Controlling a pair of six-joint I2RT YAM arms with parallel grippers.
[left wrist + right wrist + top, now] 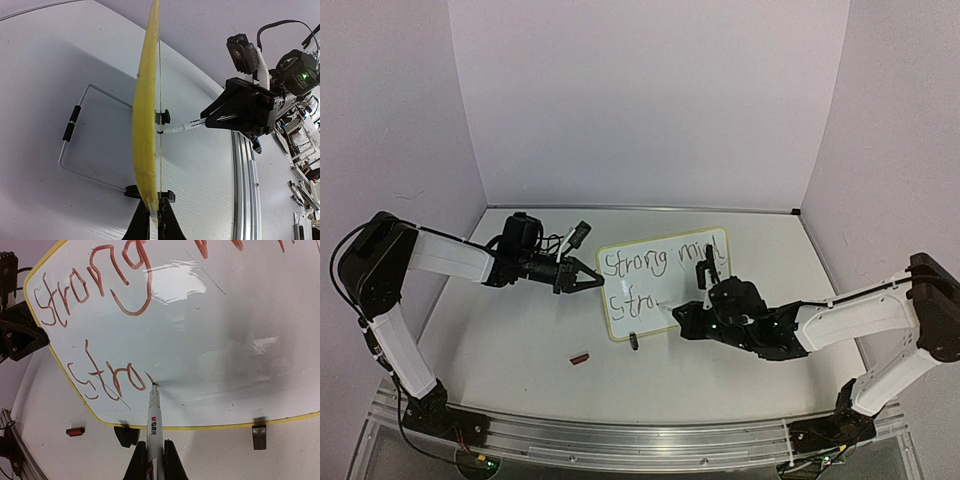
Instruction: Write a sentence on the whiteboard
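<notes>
The whiteboard [665, 290] stands tilted on its wire stand mid-table, yellow-framed. The sentence [655, 262] reads "Strong mind" with "Stro" below it; in the right wrist view [100, 285] the strokes look red. My left gripper [590, 283] is shut on the whiteboard's left edge, seen edge-on in the left wrist view [146, 150] between the fingertips [169, 222]. My right gripper [155, 467] is shut on a white marker [154, 425]. The marker's tip touches the board just right of the "o" of "Stro" [107, 377].
A red marker cap [580, 357] lies on the table in front of the board, also in the right wrist view [75, 431]. Black clips [125, 435] hold the board's lower edge. The wire stand [75, 135] juts out behind the board. A metal rail [620, 440] runs along the near edge.
</notes>
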